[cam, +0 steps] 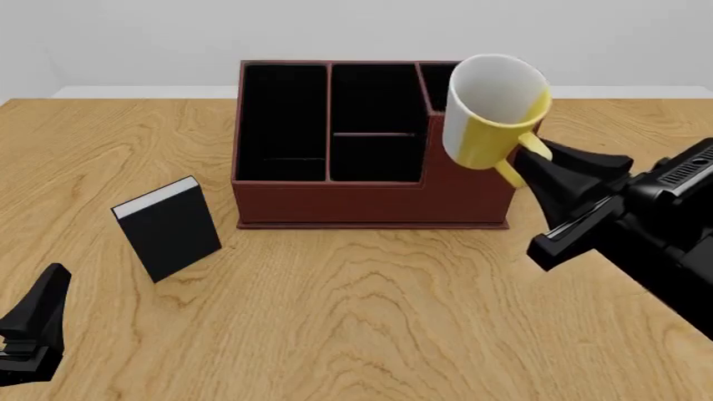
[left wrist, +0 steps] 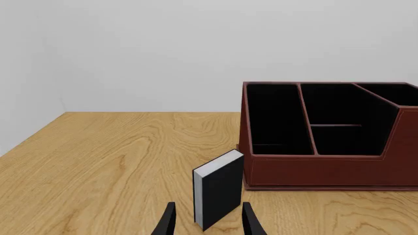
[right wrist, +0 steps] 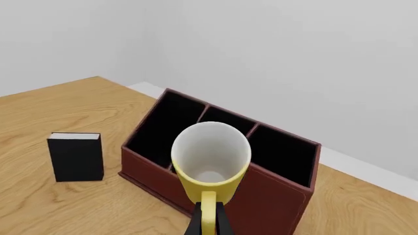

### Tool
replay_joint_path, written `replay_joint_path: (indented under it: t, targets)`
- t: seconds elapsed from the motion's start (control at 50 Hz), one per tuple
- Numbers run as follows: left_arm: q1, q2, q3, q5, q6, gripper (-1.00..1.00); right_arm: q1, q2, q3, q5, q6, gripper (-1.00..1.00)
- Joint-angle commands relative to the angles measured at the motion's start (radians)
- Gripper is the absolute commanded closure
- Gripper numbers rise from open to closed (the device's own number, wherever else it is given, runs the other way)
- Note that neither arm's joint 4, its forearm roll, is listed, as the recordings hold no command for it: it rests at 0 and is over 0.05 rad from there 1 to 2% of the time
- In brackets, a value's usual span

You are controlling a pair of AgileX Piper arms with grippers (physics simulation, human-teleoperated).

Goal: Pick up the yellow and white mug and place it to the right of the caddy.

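The yellow and white mug (cam: pixel 490 113) hangs in the air, tilted with its white mouth towards the camera, above the right end of the caddy (cam: pixel 368 205). My right gripper (cam: pixel 533 163) is shut on the mug's yellow handle. In the right wrist view the mug (right wrist: pixel 210 161) sits in front of the caddy (right wrist: pixel 261 196), with the fingers (right wrist: pixel 195 226) pinching the handle. My left gripper (cam: pixel 39 322) rests low at the front left, open and empty. In the left wrist view its fingertips (left wrist: pixel 168 220) flank a black book, with the caddy (left wrist: pixel 326 166) beyond.
A small black book with white pages (cam: pixel 169 227) stands upright on the wooden table (cam: pixel 356 317), left of the caddy; it also shows in the left wrist view (left wrist: pixel 219 190) and the right wrist view (right wrist: pixel 76 156). A white wall lies behind the table's far edge.
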State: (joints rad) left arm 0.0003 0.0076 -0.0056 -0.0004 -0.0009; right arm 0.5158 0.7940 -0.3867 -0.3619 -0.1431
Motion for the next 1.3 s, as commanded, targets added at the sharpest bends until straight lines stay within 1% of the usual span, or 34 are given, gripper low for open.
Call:
replay_joint_path:
  t: [0.02, 0.14, 0.34, 0.64, 0.82, 0.94, 1.04, 1.3]
  targets:
    - [0.000, 0.000, 0.000, 0.000, 0.000, -1.00, -0.040, -0.015, -0.008, 0.009, 0.012, 1.00]
    - [0.000, 0.000, 0.000, 0.000, 0.000, -1.00, -0.065, -0.017, -0.013, 0.013, 0.011, 1.00]
    - [0.000, 0.000, 0.000, 0.000, 0.000, -1.00, -0.110, -0.014, -0.023, 0.011, -0.008, 1.00]
    - [0.000, 0.000, 0.000, 0.000, 0.000, -1.00, -0.163, -0.015, -0.030, 0.014, -0.015, 1.00]
    - [0.000, 0.000, 0.000, 0.000, 0.000, -1.00, -0.207, -0.018, -0.033, 0.019, -0.014, 1.00]
    - [0.000, 0.000, 0.000, 0.000, 0.000, -1.00, -0.234, -0.022, -0.026, 0.019, -0.024, 1.00]
    - [0.000, 0.000, 0.000, 0.000, 0.000, -1.00, -0.264, -0.030, -0.028, 0.030, -0.018, 1.00]
    - [0.000, 0.000, 0.000, 0.000, 0.000, -1.00, -0.308, -0.043, -0.036, 0.048, -0.013, 1.00]
